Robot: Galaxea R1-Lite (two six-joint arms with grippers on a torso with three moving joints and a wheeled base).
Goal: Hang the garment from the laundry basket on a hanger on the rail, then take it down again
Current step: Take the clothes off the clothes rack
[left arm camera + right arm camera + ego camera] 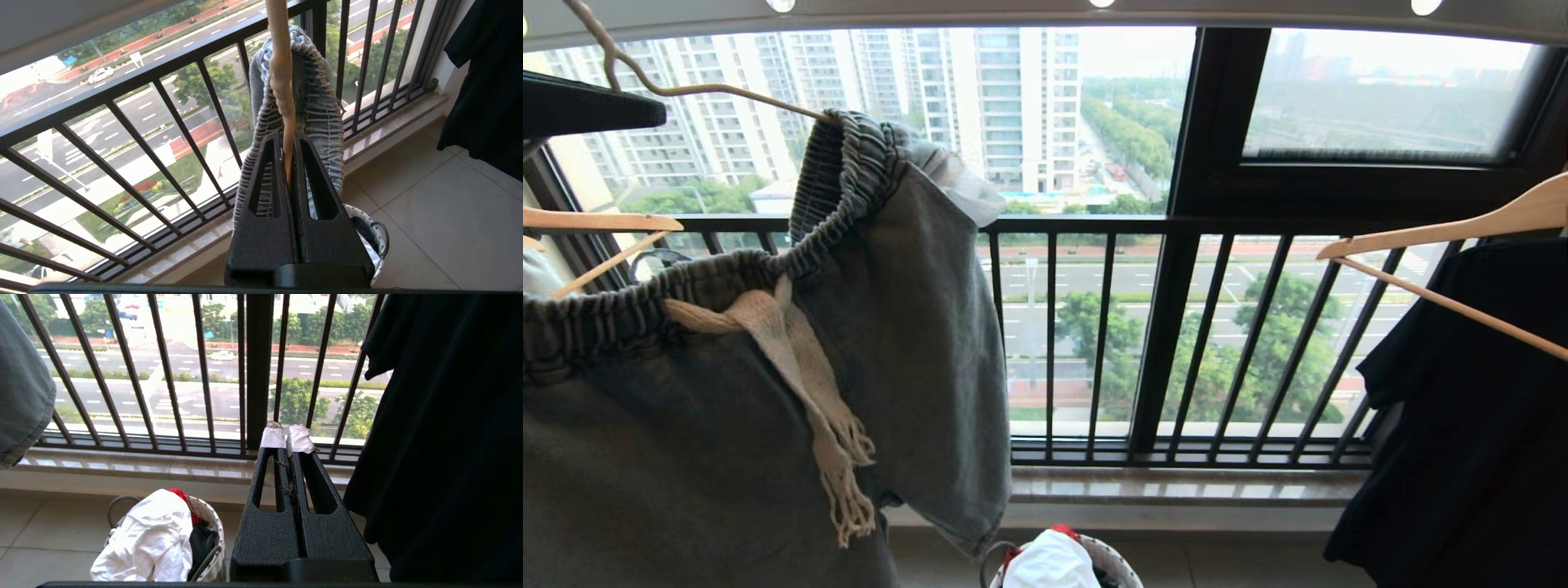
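The blue-grey denim garment [907, 327] hangs at the left on the thin cream hanger [719, 90], its ribbed waistband bunched over the wire and its fringed drawstring dangling. The hanger's neck runs up out of view toward the grey rail [1258, 15]; its hook is hidden. My left gripper [288, 136] is shut on the hanger's wire [282, 61], with the waistband [322, 110] hanging beyond the fingertips; in the head view it is the dark shape [645, 110] at upper left. The laundry basket [1115, 563] stands on the floor below. My right gripper [287, 439] is shut and empty, held well above the level of the basket [214, 531].
A black shirt [1462, 408] hangs on a wooden hanger [1445, 229] at the right. Another wooden hanger [605, 222] is at the far left. The black barred window railing [1176, 343] and its stone sill [1176, 486] lie straight ahead. White and red cloth fills the basket.
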